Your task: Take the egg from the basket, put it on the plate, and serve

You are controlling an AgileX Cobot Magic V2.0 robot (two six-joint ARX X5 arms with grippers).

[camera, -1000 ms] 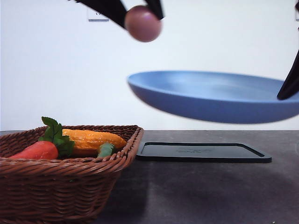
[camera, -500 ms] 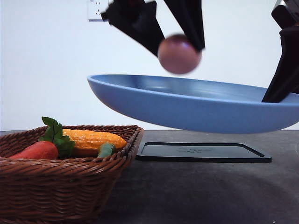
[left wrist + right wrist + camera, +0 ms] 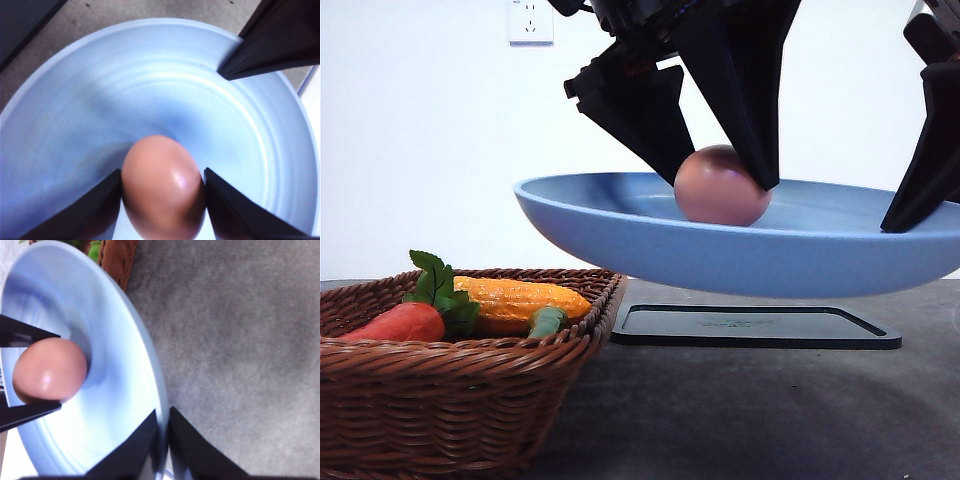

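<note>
Nearest, the wicker basket [image 3: 460,370] sits on the dark desk [image 3: 750,420], holding a carrot [image 3: 400,322] with green leaves and a bumpy yellow corn cob [image 3: 520,298]. Behind it a flat black tray [image 3: 755,326] lies on the desk. Above the tray, the light-blue plate [image 3: 620,235] hangs in the air, tilted slightly, its right rim pinched between the right gripper's [image 3: 164,440] fingers [image 3: 192,450]. The pinkish-brown egg [image 3: 720,187] is down in the plate's bowl, touching or nearly touching the surface, with the left gripper's [image 3: 162,200] fingers [image 3: 95,212] clamped against its two sides. Farther back, a white wall carries a power outlet [image 3: 530,20].
</note>
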